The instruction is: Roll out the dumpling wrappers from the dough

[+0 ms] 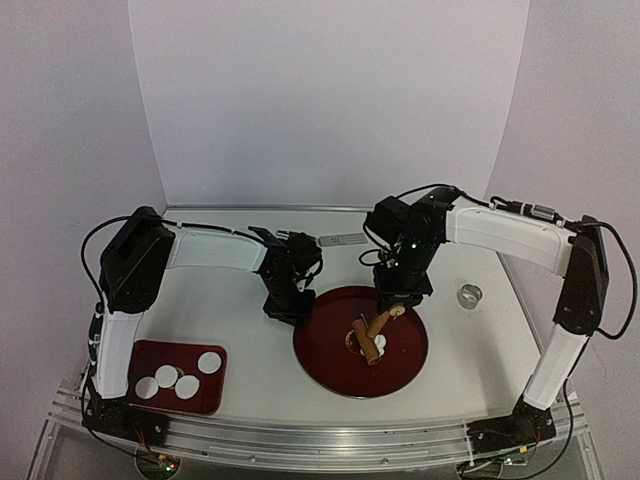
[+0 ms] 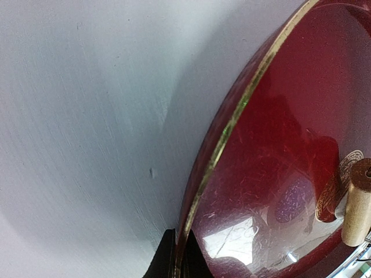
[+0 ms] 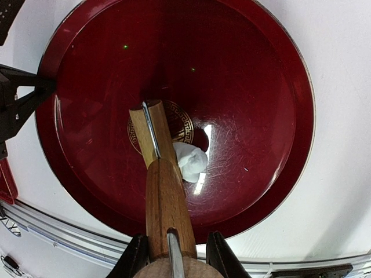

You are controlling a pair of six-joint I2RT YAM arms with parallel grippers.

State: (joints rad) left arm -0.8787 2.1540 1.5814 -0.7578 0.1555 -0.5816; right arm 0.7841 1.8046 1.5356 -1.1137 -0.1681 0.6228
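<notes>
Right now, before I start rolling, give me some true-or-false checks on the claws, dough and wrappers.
The right claw grips the pin. True.
Four wrappers lie in the tray. True.
The dough lies in the tray. False: it lies on the plate, beside the pin.
The left claw hangs open. False: it is shut on the plate's rim.
The ring sits on the plate. False: it stands off it, to the right.

The left arm [image 1: 215, 250] and the right arm [image 1: 500, 235] are built of white links joined by black housings. Black cables [image 1: 430, 187] are looped along them. A green light [image 1: 411, 243] is shown on the right one.
</notes>
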